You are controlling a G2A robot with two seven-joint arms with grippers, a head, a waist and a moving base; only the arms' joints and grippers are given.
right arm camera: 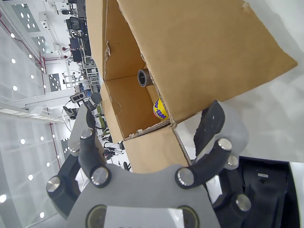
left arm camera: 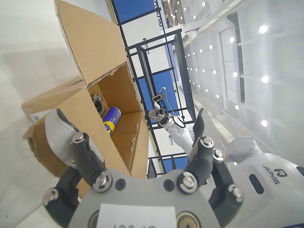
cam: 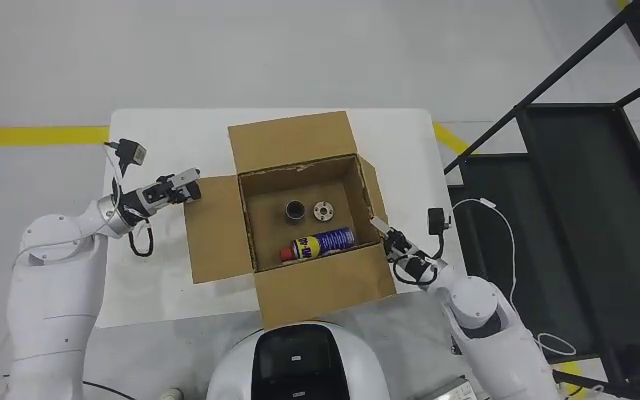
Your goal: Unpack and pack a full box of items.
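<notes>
cardboard box (cam: 300,135) flaps-out mid-tabletop, spray can (cam: 318,245), dark ring (cam: 294,210) and flange (cam: 323,211) inside; left gripper (cam: 193,186) and right gripper (cam: 392,240) spread wide, empty, at opposite flaps; looks like unpacking not yet begun

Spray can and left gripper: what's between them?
Top view: the folded-out box flap and the box wall behind it lie between the left gripper and the spray can; nothing else.
</notes>
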